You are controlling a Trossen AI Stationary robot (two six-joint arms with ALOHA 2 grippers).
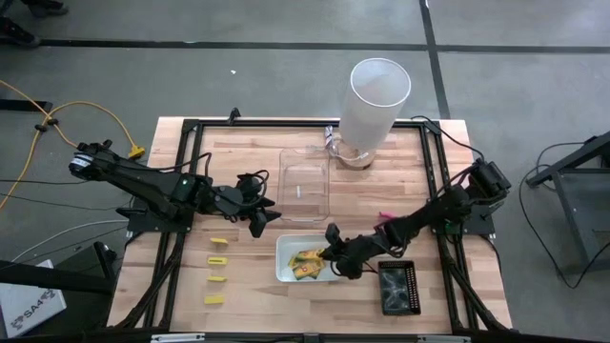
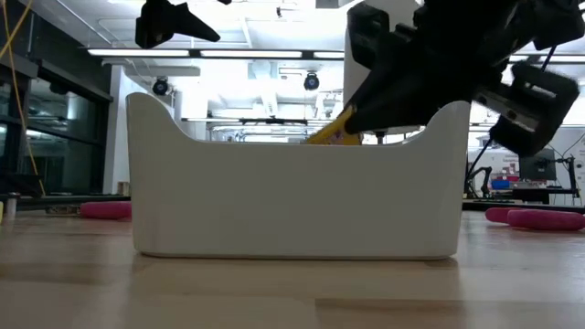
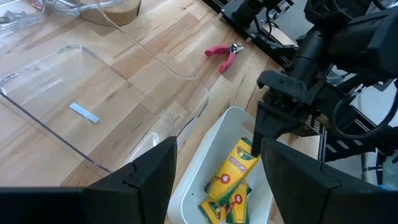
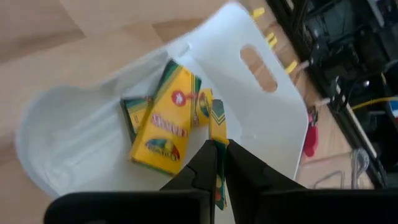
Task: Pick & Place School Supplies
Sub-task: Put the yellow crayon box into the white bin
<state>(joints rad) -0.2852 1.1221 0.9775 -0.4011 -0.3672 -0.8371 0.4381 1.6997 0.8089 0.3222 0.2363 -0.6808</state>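
Partly done: the right hand (image 4: 216, 163), pinched on a crayon packet (image 4: 217, 134), hangs over the white tray (image 1: 286, 250) at lower centre, holding several packets (image 3: 231, 180). Left hand (image 1: 257, 211) wide, empty. Yellow blocks (image 1: 218, 260) and pink pliers (image 3: 224, 55) remain on the surface (image 1: 248, 152).

Both arms are dark, nearly black, built of chunky jointed segments with black cables looped alongside. The left tool (image 3: 214, 171) ends in two broad, flat, matte-black fingers (image 3: 146, 177). The right tool (image 4: 219, 163) has narrower, tapering black fingers.

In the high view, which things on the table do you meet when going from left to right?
Yellow blocks → left tool → clear tray → right tool over the white tray → tall white cylinder → black tray.
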